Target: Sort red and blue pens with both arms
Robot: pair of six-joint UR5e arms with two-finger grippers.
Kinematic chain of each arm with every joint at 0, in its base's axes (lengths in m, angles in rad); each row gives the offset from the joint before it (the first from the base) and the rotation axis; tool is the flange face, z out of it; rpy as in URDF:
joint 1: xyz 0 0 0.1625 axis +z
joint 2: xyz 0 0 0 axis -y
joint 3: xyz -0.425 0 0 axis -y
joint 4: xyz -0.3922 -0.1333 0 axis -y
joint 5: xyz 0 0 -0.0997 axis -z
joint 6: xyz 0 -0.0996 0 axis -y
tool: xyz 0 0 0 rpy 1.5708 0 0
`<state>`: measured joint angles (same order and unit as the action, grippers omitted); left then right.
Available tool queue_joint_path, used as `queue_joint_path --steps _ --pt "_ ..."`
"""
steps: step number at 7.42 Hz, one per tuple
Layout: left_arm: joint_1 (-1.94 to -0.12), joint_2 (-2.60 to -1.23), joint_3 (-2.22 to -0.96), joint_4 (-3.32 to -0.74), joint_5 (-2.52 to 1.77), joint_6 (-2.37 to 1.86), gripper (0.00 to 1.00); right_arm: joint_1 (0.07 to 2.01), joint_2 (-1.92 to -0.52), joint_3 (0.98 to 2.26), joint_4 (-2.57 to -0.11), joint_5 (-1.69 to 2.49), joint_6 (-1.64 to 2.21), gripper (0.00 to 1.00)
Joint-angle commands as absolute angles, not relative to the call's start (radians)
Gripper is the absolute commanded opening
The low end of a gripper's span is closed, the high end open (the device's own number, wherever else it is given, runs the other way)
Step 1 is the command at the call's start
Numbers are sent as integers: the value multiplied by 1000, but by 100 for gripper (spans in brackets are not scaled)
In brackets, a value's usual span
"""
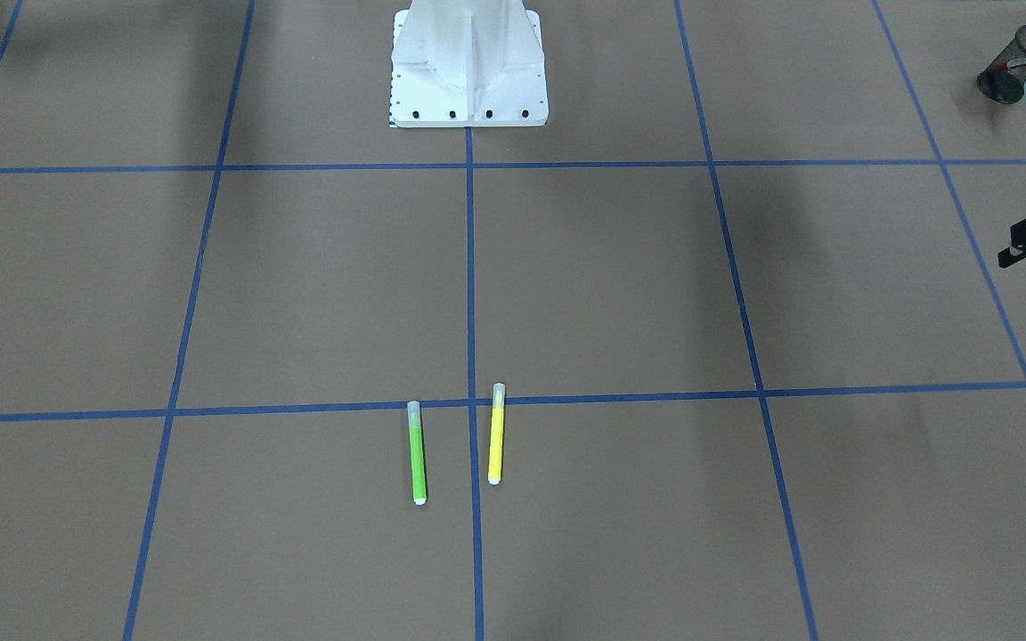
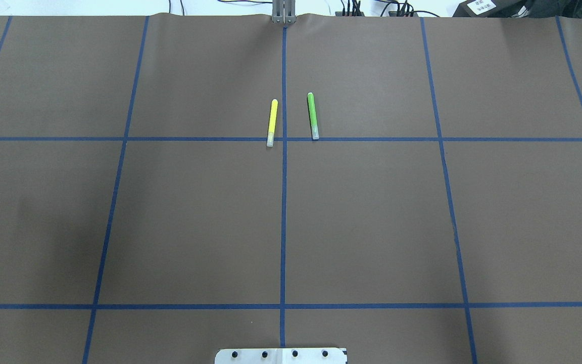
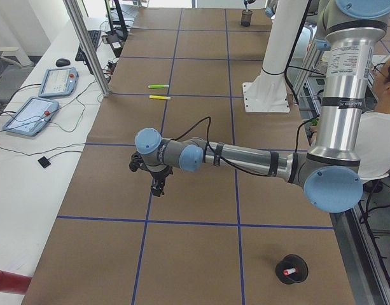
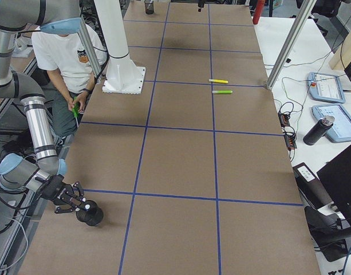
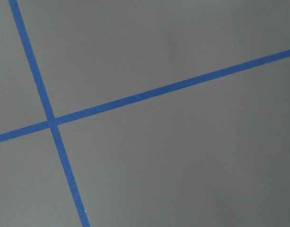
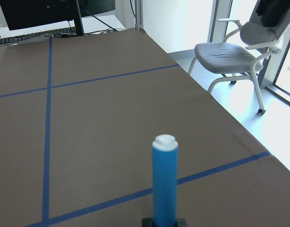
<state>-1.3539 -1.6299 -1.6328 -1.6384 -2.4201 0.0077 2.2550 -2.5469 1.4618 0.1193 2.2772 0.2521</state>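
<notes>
The left gripper is wide open; the right gripper is closed on the blue pen. Blue pen is held by the right gripper over a black cup, near the table's robot-side edge. Red pen sits in a second black cup at the opposite end. Green pen and yellow pen lie parallel near the far edge, well apart from both grippers.

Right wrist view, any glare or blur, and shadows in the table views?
Right wrist view: window light washes out the floor around the chair; the blue pen is sharp. Front-facing view: soft dark shadow bands cross the table. Overhead view: a dim patch at lower left.
</notes>
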Motion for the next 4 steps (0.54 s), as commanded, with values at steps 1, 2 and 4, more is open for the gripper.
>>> queue_joint_path --steps 1,2,4 --pt "-1355 -1629 -1635 -1638 -2421 8 100 2260 -2549 1462 120 2278 252 0" --pt "-1355 -1629 -1635 -1638 -2421 8 100 2273 -2549 1460 120 2281 253 55" --pt "-1355 -1629 -1641 -1637 -2421 8 100 2302 -2549 1460 120 2290 253 100"
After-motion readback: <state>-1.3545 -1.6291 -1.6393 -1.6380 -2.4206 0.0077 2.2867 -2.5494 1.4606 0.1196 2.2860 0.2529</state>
